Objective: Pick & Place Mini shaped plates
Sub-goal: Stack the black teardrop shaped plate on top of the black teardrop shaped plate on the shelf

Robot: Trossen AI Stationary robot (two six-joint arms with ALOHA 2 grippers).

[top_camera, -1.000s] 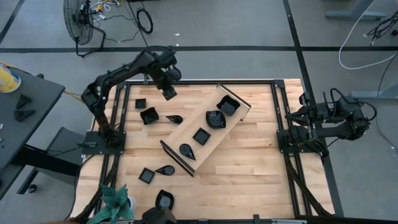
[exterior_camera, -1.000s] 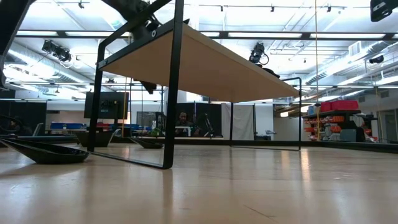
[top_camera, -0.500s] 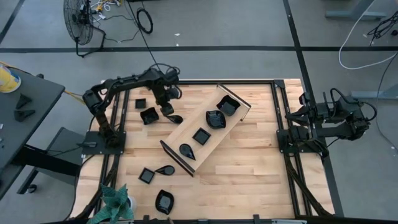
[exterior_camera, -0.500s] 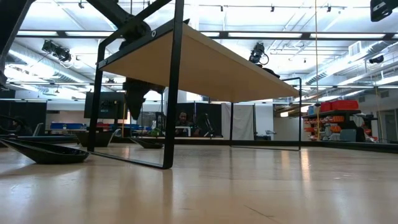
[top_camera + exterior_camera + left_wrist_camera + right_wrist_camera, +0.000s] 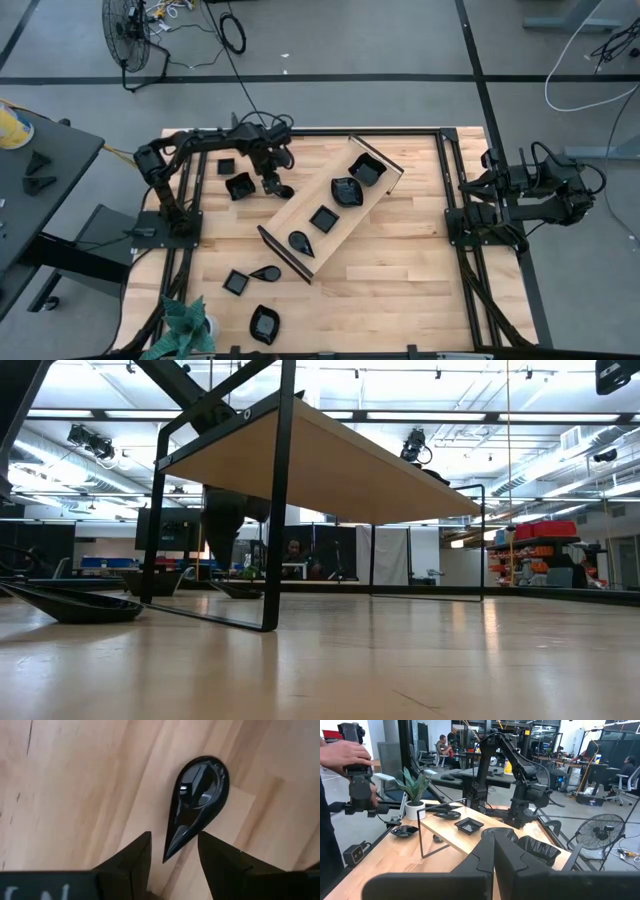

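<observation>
A glossy black teardrop plate (image 5: 197,802) lies flat on the table, left of the tray; it also shows in the high view (image 5: 281,190). My left gripper (image 5: 172,839) is open, pointing down, with one finger on each side of the plate's pointed tail (image 5: 172,851), touching nothing. In the high view my left gripper (image 5: 270,183) is at the far left part of the table. Several more black plates lie on the table (image 5: 239,185) and on the tray (image 5: 346,190). My right gripper (image 5: 494,845) is shut and empty at the table's right edge (image 5: 478,188).
The long light-wood tray (image 5: 312,198) stands slantwise mid-table on thin black legs (image 5: 277,500). A small potted plant (image 5: 185,325) stands at the near left corner. A person's hands hold a device beyond the table (image 5: 357,770). Bare wood lies right of the tray.
My left gripper has come down from above the table's far edge toward the near side, onto the teardrop plate left of the tray, and now stands low over its tail. No plate has moved.
</observation>
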